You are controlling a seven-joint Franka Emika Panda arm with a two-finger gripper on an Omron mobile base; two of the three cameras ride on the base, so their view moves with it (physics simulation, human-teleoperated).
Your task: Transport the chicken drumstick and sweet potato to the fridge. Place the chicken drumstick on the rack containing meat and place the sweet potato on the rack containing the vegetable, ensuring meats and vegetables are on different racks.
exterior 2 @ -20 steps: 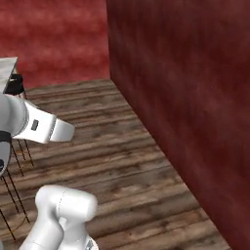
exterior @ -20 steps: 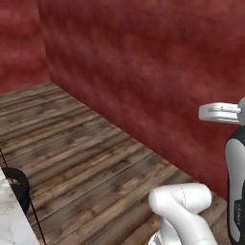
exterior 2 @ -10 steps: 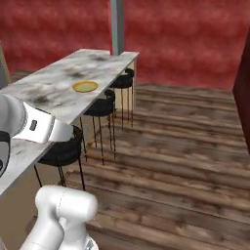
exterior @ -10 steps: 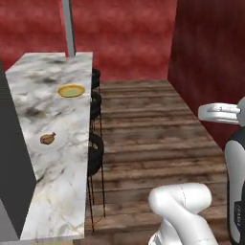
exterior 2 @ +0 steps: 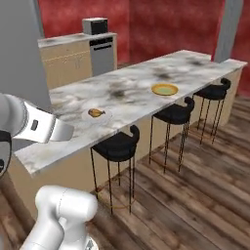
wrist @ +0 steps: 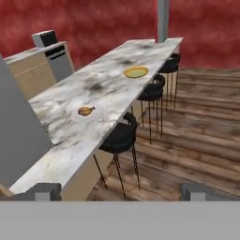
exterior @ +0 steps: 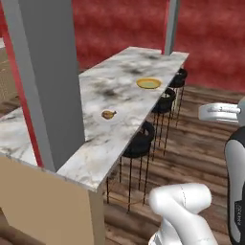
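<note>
Jaws wide apart, gripper (wrist: 120,193) empty; chicken drumstick (wrist: 86,111) lies ahead-left on marble counter (wrist: 108,89), yellow plate (wrist: 136,72) farther along, black stools (wrist: 121,137) lining the near edge btwn.

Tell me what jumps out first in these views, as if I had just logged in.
A long marble counter runs away through the room, with three black bar stools lined along its near side over the wooden floor. On its top, the small golden chicken drumstick lies towards the near end, and a yellow plate sits farther along. Red walls close the room, and a grey pillar stands at the counter's near end.
</note>
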